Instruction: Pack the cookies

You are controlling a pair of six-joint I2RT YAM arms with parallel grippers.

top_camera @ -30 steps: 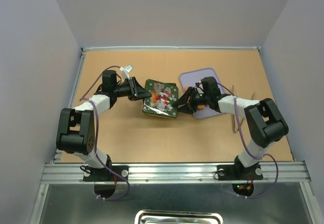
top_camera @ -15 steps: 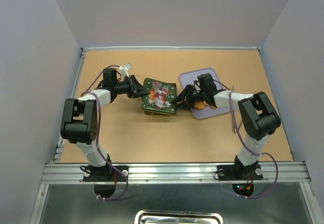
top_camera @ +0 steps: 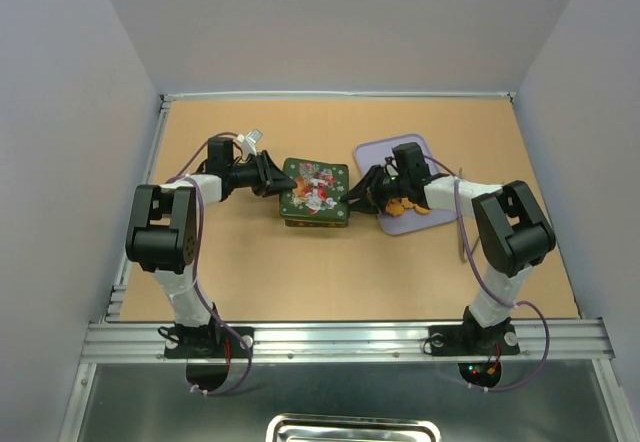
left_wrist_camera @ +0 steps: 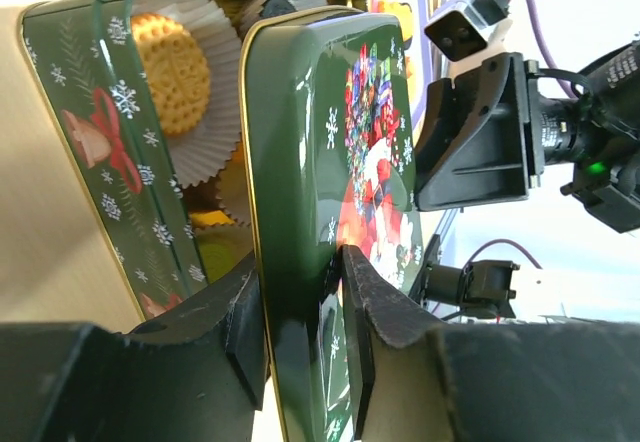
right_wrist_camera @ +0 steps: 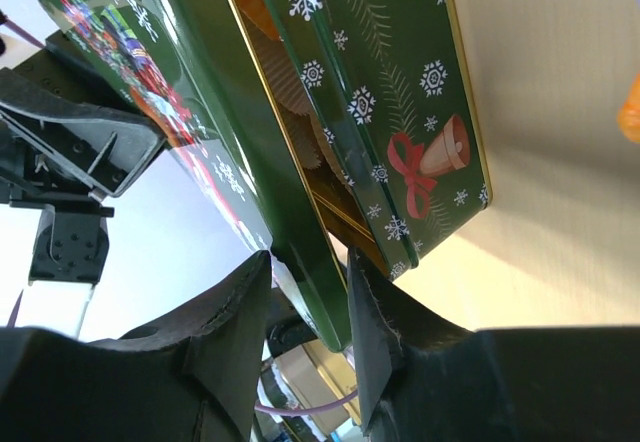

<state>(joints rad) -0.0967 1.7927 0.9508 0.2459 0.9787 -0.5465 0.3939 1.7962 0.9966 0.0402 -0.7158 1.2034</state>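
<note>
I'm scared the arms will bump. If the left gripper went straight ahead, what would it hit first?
The green lid, pinched by the left gripper; past that, probably the right gripper facing it.

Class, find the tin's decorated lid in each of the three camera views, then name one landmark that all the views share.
Top external: the lid lies mid-table, between the left gripper and the right gripper.
Left wrist: the lid fills the centre, edge-on, its rim between that gripper's fingers.
Right wrist: the lid slants from upper left to bottom centre, its rim between that gripper's fingers.
Shared landmark: the green tin base beneath the lid.
</note>
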